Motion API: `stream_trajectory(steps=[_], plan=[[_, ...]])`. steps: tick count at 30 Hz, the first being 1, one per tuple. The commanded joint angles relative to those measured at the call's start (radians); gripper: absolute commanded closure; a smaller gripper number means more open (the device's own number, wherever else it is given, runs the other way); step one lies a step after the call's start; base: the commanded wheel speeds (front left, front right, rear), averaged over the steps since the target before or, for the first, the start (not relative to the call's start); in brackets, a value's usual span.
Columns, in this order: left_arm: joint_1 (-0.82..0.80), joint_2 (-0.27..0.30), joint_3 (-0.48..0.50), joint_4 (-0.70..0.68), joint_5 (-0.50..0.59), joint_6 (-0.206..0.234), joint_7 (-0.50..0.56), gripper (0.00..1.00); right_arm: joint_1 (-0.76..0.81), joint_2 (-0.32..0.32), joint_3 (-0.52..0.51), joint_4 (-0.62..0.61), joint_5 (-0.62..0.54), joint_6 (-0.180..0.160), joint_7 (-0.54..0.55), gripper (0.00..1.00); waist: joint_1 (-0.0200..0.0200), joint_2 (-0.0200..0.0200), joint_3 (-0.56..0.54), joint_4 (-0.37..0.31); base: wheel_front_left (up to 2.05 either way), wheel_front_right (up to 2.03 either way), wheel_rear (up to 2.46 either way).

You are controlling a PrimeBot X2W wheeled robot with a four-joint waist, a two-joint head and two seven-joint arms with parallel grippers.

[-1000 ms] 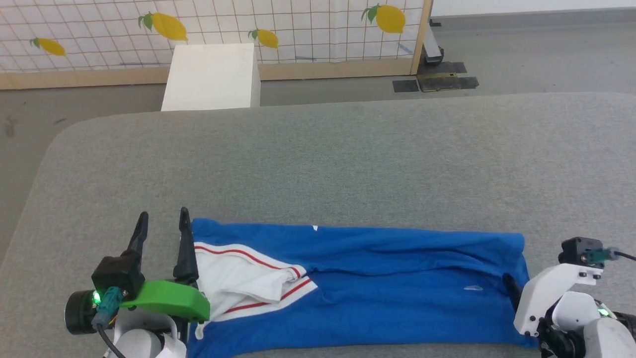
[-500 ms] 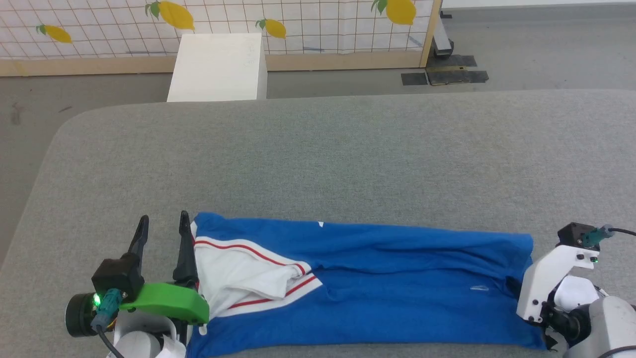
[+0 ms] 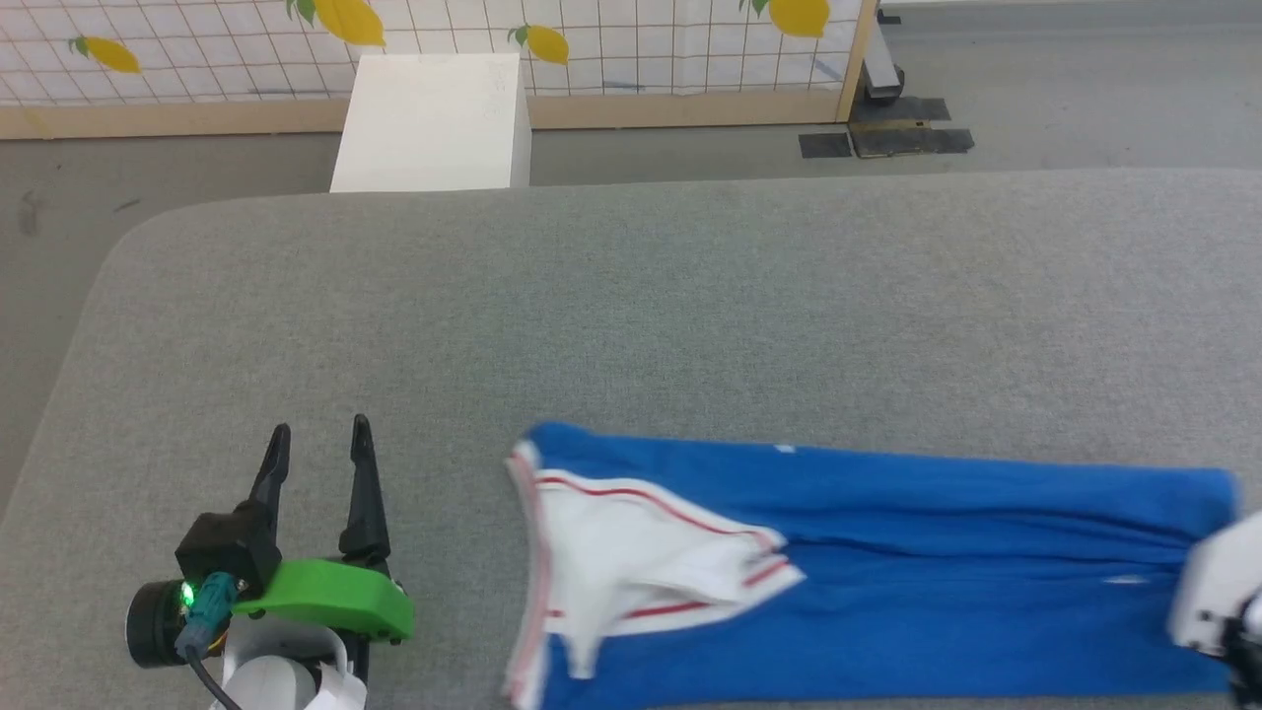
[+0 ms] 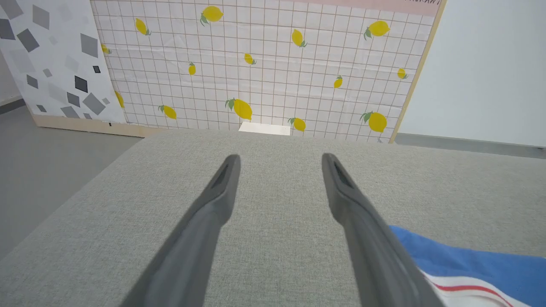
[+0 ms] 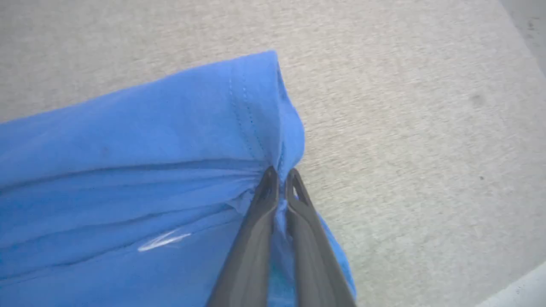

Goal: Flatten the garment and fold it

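Observation:
The garment (image 3: pixel 887 582), a royal-blue shirt with a white sleeve and red-striped trim, lies folded lengthwise near the front edge of the grey padded table (image 3: pixel 631 296). My right gripper (image 5: pixel 281 177) is shut on the garment (image 5: pixel 149 170), pinching its blue hem at the right end; its white housing shows at the lower right of the head view. My left gripper (image 3: pixel 315 444) stands open over bare table, well left of the shirt's white sleeve end (image 3: pixel 611 562). In the left wrist view, the left gripper (image 4: pixel 279 164) holds nothing, and the garment's corner (image 4: pixel 469 264) lies to its right.
A white box (image 3: pixel 434 123) stands on the floor beyond the table's far edge, in front of a lemon-patterned grid panel (image 3: pixel 592 39). Dark floor plates (image 3: pixel 887 138) lie at the back right. The table's left corner is rounded.
My right gripper closed on the garment's right hem and dragged the whole shirt to the right, away from the left gripper. The left gripper stayed open in place.

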Motion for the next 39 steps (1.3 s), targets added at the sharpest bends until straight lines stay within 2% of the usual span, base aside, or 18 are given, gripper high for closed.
stream_trajectory(steps=[1, 3, 6, 9, 12, 16, 23, 25, 28, 32, 35, 39], plan=[[-0.01, -0.006, 0.002, -0.002, 0.008, -0.005, -0.005, 0.0, -0.008, -0.018, -0.029, -0.005, -0.028, -0.002, -0.022, 1.0, 0.0, 0.0056, 0.004, 0.003, 0.0, 0.0, 0.0], [-0.018, -0.008, 0.003, 0.002, 0.01, -0.01, -0.005, 0.0, -0.023, -0.047, -0.088, 0.005, -0.088, -0.002, -0.065, 1.0, 0.0, 0.0056, 0.01, 0.007, 0.0, 0.0, 0.0], [-0.022, -0.009, 0.005, 0.005, 0.013, -0.013, -0.005, 0.0, -0.038, -0.062, -0.106, 0.022, -0.121, -0.002, -0.096, 1.0, 0.0, 0.0056, 0.012, 0.01, 0.0, 0.0, 0.0], [-0.024, -0.01, 0.006, 0.007, 0.015, -0.015, -0.005, 0.0, -0.039, -0.068, -0.075, 0.022, -0.125, -0.002, -0.105, 1.0, 0.0, 0.0056, 0.01, 0.012, 0.0, 0.0, 0.0], [-0.022, -0.011, 0.009, 0.01, 0.018, -0.017, -0.005, 0.0, -0.025, -0.068, -0.002, -0.014, -0.097, -0.002, -0.076, 1.0, 0.0, 0.0056, 0.004, 0.014, 0.0, 0.0, 0.0], [-0.013, -0.012, 0.016, 0.012, 0.021, -0.02, -0.005, 0.0, 0.031, -0.049, 0.118, -0.177, -0.01, -0.002, 0.042, 1.0, 0.0, 0.0056, -0.012, 0.011, 0.0, 0.0, 0.0], [-0.004, -0.013, 0.012, 0.009, 0.025, -0.023, -0.005, 0.0, 0.174, -0.051, 0.392, -0.661, 0.151, -0.002, 0.309, 1.0, 0.0, 0.0056, -0.025, 0.012, 0.0, 0.0, 0.0], [-0.008, -0.013, 0.011, 0.01, 0.025, -0.025, -0.005, 0.0, 0.186, -0.066, 0.473, -0.765, 0.174, -0.002, 0.355, 1.0, 0.0, 0.0056, -0.022, 0.014, 0.0, 0.0, 0.0], [-0.016, -0.013, 0.009, 0.009, 0.025, -0.026, -0.005, 0.0, 0.166, -0.09, 0.601, -0.848, 0.187, -0.002, 0.381, 1.0, 0.0, 0.0056, -0.013, 0.017, 0.0, 0.0, 0.0], [-0.029, -0.013, 0.006, 0.004, 0.026, -0.028, -0.005, 0.0, 0.093, -0.103, 0.786, -0.825, 0.186, -0.002, 0.373, 1.0, 0.0, 0.0056, 0.007, 0.024, 0.0, 0.0, 0.0], [-0.044, -0.013, 0.0, 0.003, 0.026, -0.027, -0.005, 0.0, 0.024, -0.08, 0.899, -0.733, 0.179, -0.002, 0.333, 1.0, 0.0, 0.0056, 0.023, 0.037, 0.0, 0.0, 0.0], [-0.058, -0.014, -0.013, -0.004, 0.021, -0.026, -0.005, 0.0, -0.047, -0.033, 0.993, -0.569, 0.158, -0.002, 0.264, 1.0, 0.0, 0.0056, 0.05, 0.058, 0.0, 0.0, 0.0]])
